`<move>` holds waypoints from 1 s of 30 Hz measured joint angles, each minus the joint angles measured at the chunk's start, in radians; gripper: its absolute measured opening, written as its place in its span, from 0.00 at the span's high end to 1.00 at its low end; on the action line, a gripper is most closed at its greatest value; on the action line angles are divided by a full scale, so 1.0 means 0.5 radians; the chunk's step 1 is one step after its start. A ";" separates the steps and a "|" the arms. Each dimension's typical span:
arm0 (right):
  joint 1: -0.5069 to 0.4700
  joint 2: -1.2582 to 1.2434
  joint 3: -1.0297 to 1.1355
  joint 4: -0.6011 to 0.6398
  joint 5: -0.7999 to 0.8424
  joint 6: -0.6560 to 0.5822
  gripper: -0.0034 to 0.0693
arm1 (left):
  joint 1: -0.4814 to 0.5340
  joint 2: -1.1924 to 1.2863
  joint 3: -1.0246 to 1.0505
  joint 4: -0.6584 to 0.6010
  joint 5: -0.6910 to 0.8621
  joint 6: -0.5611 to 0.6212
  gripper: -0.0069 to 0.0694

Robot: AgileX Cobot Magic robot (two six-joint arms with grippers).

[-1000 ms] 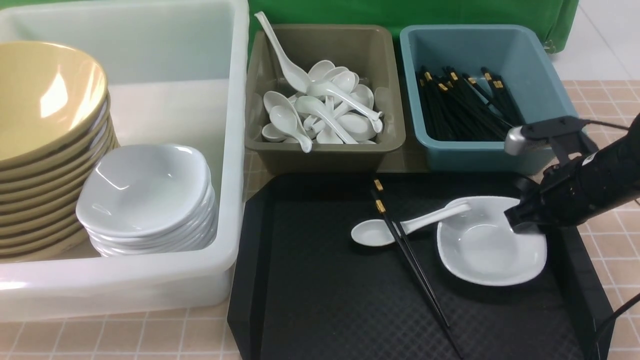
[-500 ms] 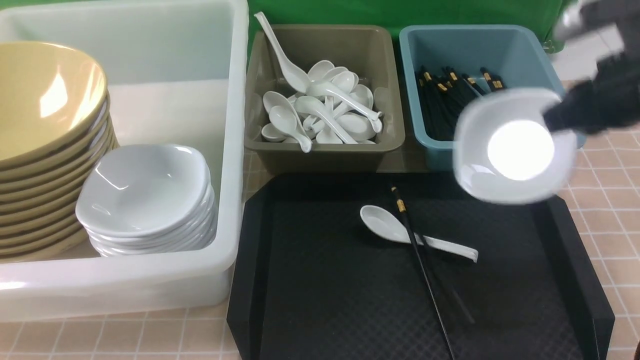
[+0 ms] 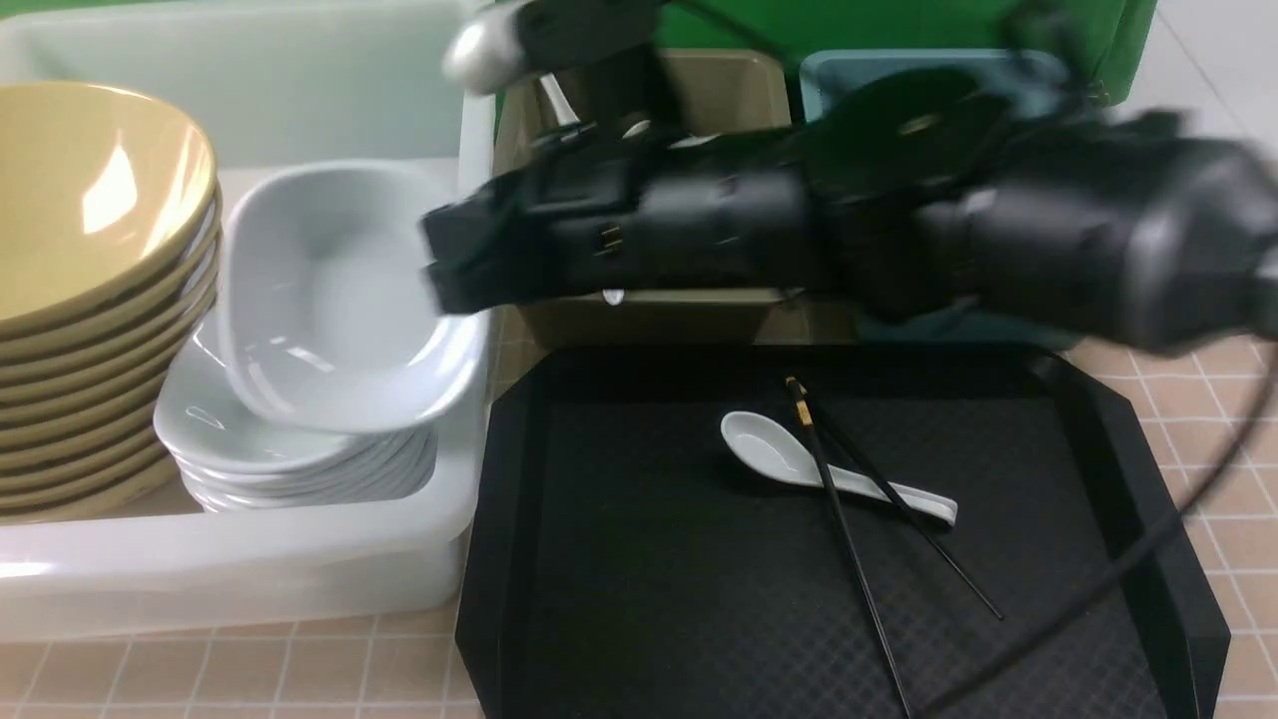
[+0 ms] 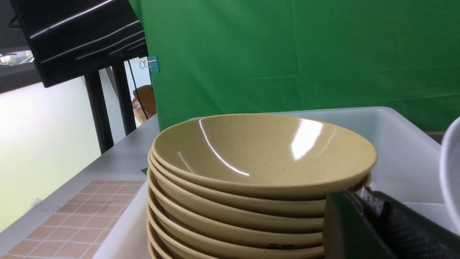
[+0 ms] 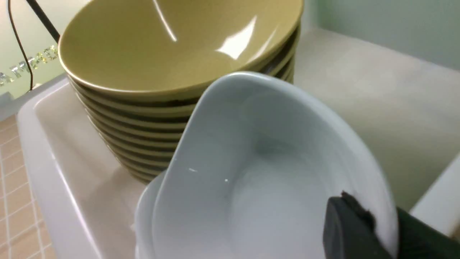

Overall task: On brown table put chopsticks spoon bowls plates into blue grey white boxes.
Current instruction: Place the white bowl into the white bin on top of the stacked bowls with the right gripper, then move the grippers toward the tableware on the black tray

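My right gripper [image 3: 439, 270] reaches across into the white tub [image 3: 230, 569] and is shut on the rim of a white plate [image 3: 329, 300]. It holds the plate tilted just above the stack of white plates [image 3: 290, 459], beside the stacked tan bowls [image 3: 90, 220]. The right wrist view shows the fingers pinching that plate's [image 5: 251, 180] rim at my right gripper [image 5: 386, 230]. A white spoon [image 3: 769, 449] and two black chopsticks [image 3: 849, 529] lie crossed on the black tray [image 3: 639, 599]. My left gripper [image 4: 359, 196] looks shut and empty beside the bowls [image 4: 262, 154].
The right arm [image 3: 899, 230] stretches over the olive-grey bin [image 3: 649, 315] and the blue bin [image 3: 829, 70], hiding most of their contents. The brown tiled table [image 3: 1228, 399] shows right of the tray. A cable [image 3: 1148, 559] hangs over the tray's right side.
My right arm has swung left from above the tray to over the white tub, carrying the plate. One chopstick has shifted slightly on the tray.
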 joint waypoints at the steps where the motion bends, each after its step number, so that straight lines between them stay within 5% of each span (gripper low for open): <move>1: 0.010 0.037 -0.021 0.005 -0.013 0.000 0.80 | 0.000 0.000 0.000 0.000 0.000 0.000 0.90; 7: 0.009 0.078 -0.073 -0.006 -0.048 0.017 0.52 | 0.000 -0.001 0.000 0.000 0.002 0.000 0.90; 9: -0.044 -0.010 -0.073 -0.181 0.073 0.049 0.36 | 0.000 -0.002 0.000 0.015 0.002 0.000 0.90; 12: -0.155 -0.183 -0.075 -0.621 0.331 0.308 0.27 | 0.000 -0.002 0.000 0.095 0.002 0.002 0.90; 18: -0.455 -0.465 -0.082 -2.053 1.184 1.364 0.28 | 0.000 -0.002 0.000 0.139 0.002 -0.082 0.90; 20: -0.541 -0.467 -0.015 -2.349 1.320 1.570 0.29 | 0.000 -0.002 0.000 0.141 0.002 -0.101 0.90; 23: -0.690 -0.435 0.204 -2.476 1.320 1.780 0.29 | 0.000 -0.002 0.000 0.141 0.002 -0.120 0.90; 30: -0.710 -0.267 0.498 -2.405 1.021 1.886 0.27 | 0.000 -0.002 0.000 0.141 0.002 -0.124 0.90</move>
